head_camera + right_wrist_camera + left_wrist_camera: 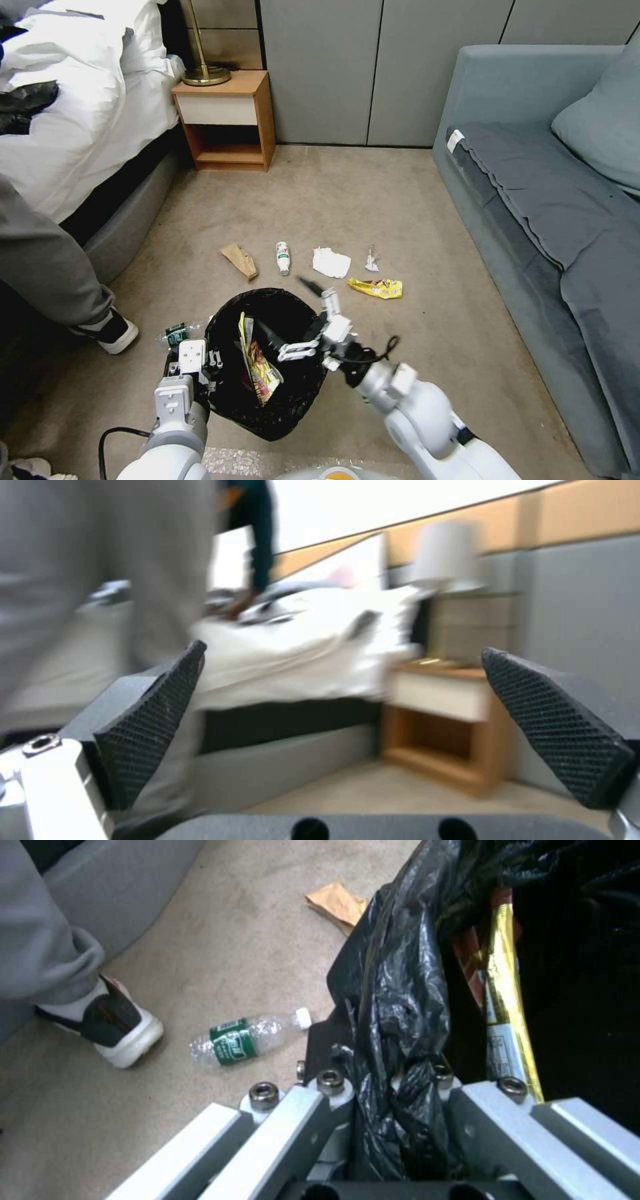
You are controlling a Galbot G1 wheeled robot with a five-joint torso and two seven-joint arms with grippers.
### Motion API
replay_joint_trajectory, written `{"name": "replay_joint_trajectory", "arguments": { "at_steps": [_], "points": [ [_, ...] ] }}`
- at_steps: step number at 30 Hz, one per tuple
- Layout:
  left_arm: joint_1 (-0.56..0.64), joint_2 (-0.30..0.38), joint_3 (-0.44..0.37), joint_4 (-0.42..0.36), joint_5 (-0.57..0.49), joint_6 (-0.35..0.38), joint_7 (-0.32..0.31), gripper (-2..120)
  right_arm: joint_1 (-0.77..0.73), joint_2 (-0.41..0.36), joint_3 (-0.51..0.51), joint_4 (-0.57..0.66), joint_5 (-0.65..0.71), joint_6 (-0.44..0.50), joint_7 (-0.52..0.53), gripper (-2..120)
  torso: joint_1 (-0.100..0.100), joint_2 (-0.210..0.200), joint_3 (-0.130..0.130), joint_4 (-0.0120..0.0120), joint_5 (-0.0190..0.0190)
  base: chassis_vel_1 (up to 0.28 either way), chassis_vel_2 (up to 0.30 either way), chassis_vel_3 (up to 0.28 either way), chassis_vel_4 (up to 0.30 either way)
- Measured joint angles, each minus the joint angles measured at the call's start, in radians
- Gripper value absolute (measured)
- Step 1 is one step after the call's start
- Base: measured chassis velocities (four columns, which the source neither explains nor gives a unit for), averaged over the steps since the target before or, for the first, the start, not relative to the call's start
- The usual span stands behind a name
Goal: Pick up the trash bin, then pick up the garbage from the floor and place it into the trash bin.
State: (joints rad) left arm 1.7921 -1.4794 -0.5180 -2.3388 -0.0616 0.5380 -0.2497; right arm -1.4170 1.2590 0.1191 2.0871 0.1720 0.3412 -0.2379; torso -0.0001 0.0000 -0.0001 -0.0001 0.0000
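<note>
1. Trash bin (280,400) hangs above the carpet, its bag rim pinched by the left pincer (380,1085); a yellow wrapper (257,363) lies inside.
2. Right pincer (291,320) spread empty over the bin.
3. Beyond it on the floor: cardboard scrap (240,261), bottle (283,257), tissue (331,263), yellow packet (377,288).
4. Another bottle (247,1041) lies beside a person's shoe (110,1022).

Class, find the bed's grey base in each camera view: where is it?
Head view: bed base, left, beside the nightstand.
Left wrist view: bed base, beyond the bottle on the floor.
Right wrist view: bed base, beside the nightstand.
Shared landmark: the carpet along its foot.
</note>
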Motion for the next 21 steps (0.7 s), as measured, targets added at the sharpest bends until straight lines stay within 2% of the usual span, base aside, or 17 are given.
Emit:
{"name": "replay_joint_trajectory", "arguments": {
  "at_steps": [1,5,12,21],
  "points": [
    [-0.002,0.001,-0.002,0.0,-0.003,0.0,0.0,3,-0.055,0.016,0.046,0.043,-0.018,-0.001,0.049,100,0.0,0.0,0.0,0.0,0.0001,0.0,0.0,0.0,0.0],
    [-0.007,0.002,-0.003,0.0,-0.008,0.001,0.0,3,-0.144,0.047,0.117,0.07,-0.039,0.019,0.117,100,0.0,0.0,0.0,0.0001,0.0,0.0,0.0,0.0,0.0],
    [-0.013,0.004,-0.003,-0.002,-0.014,0.003,-0.001,3,-0.249,0.092,0.24,0.009,-0.038,0.101,0.187,100,0.0,0.0,0.0,0.0,0.0001,0.0,0.0,0.0,0.0],
    [-0.018,0.005,-0.003,-0.005,-0.018,0.007,-0.002,3,-0.253,0.103,0.281,-0.072,-0.019,0.128,0.212,100,0.0,0.0,0.0,0.0001,0.0,0.0,0.0,0.0,0.0]
  ]
}}
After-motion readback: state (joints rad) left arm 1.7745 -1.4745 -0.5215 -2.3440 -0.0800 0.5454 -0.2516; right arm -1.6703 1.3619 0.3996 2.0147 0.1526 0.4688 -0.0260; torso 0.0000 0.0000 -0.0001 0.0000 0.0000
